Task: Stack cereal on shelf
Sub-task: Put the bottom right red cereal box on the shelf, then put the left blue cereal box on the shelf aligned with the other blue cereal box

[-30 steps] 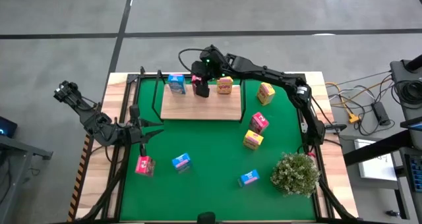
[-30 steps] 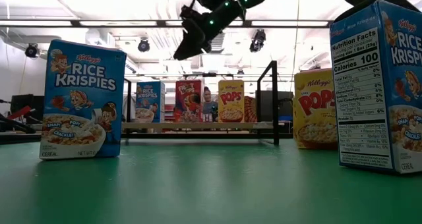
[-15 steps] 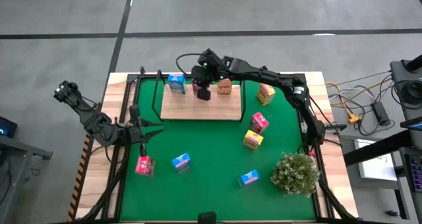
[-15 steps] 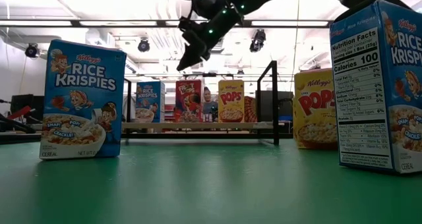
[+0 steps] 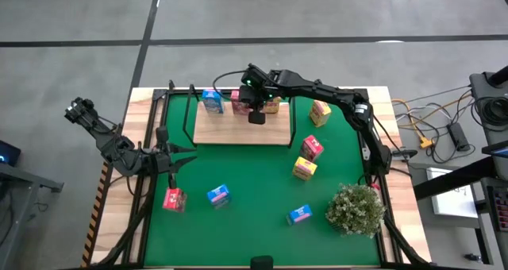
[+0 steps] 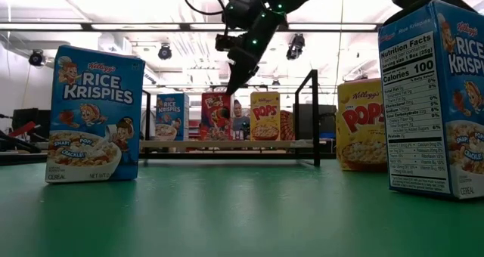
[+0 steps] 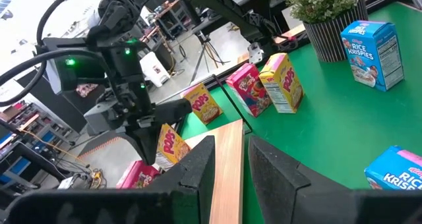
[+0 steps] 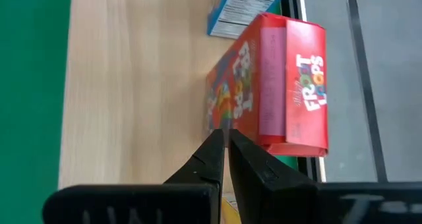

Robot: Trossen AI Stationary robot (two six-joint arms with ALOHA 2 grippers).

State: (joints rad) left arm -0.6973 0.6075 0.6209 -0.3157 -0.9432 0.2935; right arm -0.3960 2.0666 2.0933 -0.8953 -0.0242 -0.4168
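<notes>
The shelf (image 5: 238,131) is a light-wood board on the far half of the green mat. Three cereal cartons stand on its far edge: blue (image 5: 212,101), pink-red (image 5: 237,104) and yellow (image 5: 272,104). My right gripper (image 5: 255,117) is shut and slants down. Its tips (image 6: 229,91) are at the top near edge of the pink-red carton (image 8: 290,85). Six more cartons stand on the mat, among them a yellow one (image 5: 320,111) and a blue one (image 5: 218,194). My left gripper (image 5: 184,160) waits at the mat's left side, its fingers (image 7: 198,161) a little apart and holding nothing. My right gripper's shut fingertips (image 8: 217,141) point down from above at the top near edge of the pink-red carton (image 6: 225,96). I cannot tell whether they touch it. The carton stands upright on the shelf.
A bushy green plant (image 5: 355,209) stands at the near right corner. Thin black posts (image 6: 313,117) rise at the shelf's ends. Bare board lies in front of the three cartons. Loose cartons on the mat: yellow, pink-red (image 5: 311,148), yellow (image 5: 305,168), blue (image 5: 299,214), blue, pink-red (image 5: 173,198).
My right gripper has tipped more steeply downward and sunk toward the pink-red carton. It has also shifted a little toward the table's right and near edges, and its fingers have come together. The cartons on the shelf have stayed where they were.
</notes>
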